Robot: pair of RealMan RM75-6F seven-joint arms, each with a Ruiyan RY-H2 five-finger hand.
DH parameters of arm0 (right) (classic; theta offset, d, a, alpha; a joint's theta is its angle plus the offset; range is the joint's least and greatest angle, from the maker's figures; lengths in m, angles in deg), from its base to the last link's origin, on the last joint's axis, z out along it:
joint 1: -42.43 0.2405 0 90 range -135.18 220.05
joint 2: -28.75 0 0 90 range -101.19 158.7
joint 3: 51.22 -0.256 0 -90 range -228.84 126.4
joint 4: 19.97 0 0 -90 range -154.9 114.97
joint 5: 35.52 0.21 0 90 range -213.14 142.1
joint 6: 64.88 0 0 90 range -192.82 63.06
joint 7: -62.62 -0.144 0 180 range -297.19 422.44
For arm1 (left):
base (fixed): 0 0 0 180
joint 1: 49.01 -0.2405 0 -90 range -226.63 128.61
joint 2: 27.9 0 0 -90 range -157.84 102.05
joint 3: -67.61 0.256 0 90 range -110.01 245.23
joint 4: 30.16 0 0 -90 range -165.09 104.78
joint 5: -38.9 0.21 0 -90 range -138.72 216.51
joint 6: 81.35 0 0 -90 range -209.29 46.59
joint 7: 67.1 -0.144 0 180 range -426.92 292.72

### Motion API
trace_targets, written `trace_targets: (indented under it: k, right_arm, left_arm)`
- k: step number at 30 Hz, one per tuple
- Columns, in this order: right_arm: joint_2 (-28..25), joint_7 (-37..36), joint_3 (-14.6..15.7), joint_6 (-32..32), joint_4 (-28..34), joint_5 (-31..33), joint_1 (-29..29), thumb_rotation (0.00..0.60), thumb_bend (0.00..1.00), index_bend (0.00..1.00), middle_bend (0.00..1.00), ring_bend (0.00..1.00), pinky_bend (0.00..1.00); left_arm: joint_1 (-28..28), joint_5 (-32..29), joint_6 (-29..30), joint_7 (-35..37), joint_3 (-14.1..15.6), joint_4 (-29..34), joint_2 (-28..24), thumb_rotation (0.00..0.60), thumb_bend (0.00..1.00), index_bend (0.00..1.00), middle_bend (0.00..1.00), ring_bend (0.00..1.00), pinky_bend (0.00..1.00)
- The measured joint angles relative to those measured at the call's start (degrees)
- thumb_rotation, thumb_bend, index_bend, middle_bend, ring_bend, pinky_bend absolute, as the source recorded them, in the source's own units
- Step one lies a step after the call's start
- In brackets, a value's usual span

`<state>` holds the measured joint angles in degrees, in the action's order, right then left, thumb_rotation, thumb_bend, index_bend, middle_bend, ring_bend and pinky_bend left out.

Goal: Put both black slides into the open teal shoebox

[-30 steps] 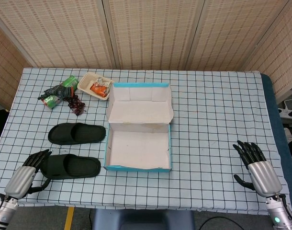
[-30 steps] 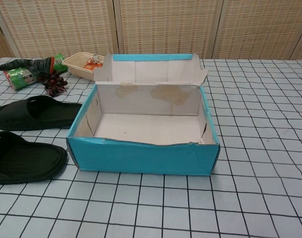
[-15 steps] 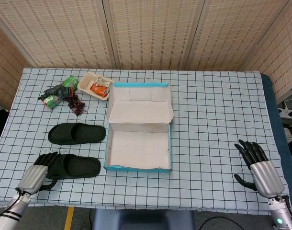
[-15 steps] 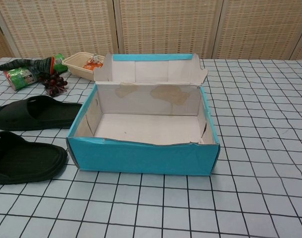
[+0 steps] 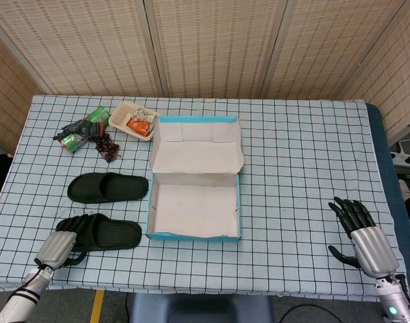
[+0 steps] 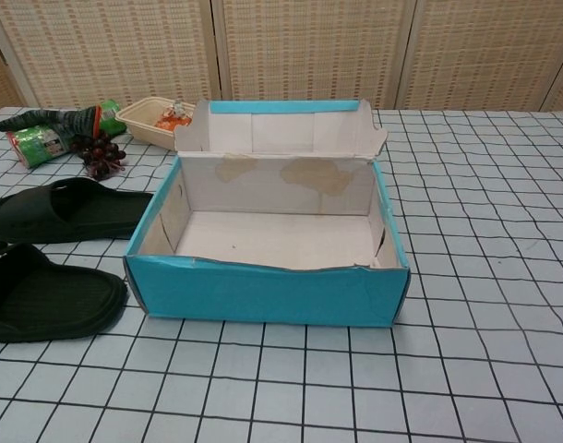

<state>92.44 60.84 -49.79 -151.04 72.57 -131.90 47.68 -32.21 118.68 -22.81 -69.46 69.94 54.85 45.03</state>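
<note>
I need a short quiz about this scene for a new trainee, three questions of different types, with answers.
1. True or false: one black slide already lies in the teal shoebox.
2. Which hand is at the nearer slide: A left hand, B right hand?
3. Fill in: the shoebox lid stands ____.

Key: 1 false, both slides, also the farther slide, lie on the table. 2 A. 3 open.

Head view: you look steeply down over the whole tabletop (image 5: 306,155) from high up. Chest view: low, close, facing the shoebox (image 6: 268,286) front. Both share shoebox and slides (image 5: 107,188).
</note>
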Motion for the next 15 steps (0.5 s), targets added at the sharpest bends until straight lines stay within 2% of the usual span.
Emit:
trace_targets:
  k: [15]
  right_arm:
    - [-0.47,-0.25,0.01,0.83,0.60,0.75,0.15,0.600,0.12,0.00,0.00,0.00,0.00]
  left_arm:
    - [0.63,-2.77,-1.09,-5.13,0.00,-3.70,2.86,0.600,0.37,0.00,0.00,0.00,0.04]
